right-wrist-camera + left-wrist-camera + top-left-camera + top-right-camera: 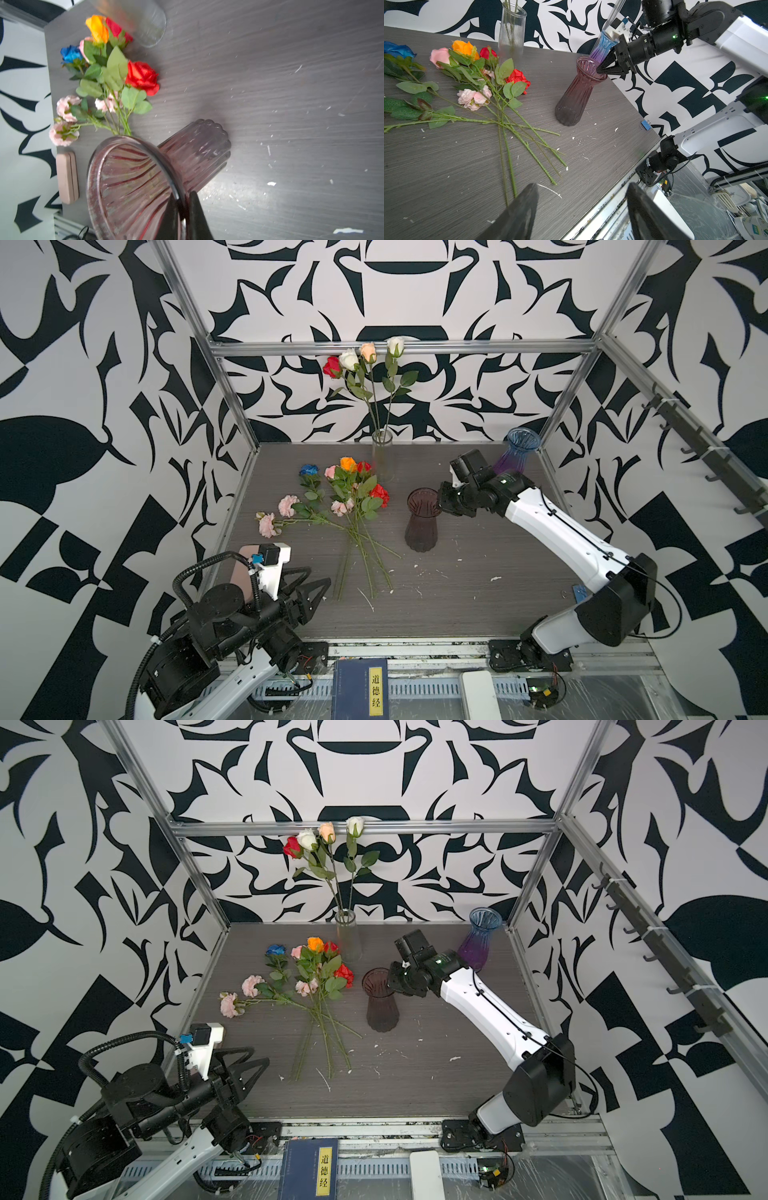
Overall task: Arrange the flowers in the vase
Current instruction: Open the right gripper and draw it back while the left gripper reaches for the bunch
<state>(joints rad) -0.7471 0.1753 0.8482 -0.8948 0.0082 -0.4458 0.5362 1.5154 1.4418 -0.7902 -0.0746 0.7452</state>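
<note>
A pile of loose flowers lies on the grey table, left of centre, with stems fanning toward the front. Just right of them a dark purple ribbed vase stands upright. My right gripper is shut on its rim, one finger inside and one outside. A tall clear vase at the back holds several roses. My left gripper hangs open and empty near the front left, short of the stem ends.
A blue-to-purple vase stands in the back right corner behind the right arm. A pink case lies at the left table edge. A blue clip sits at the right edge. A book lies below the front rail.
</note>
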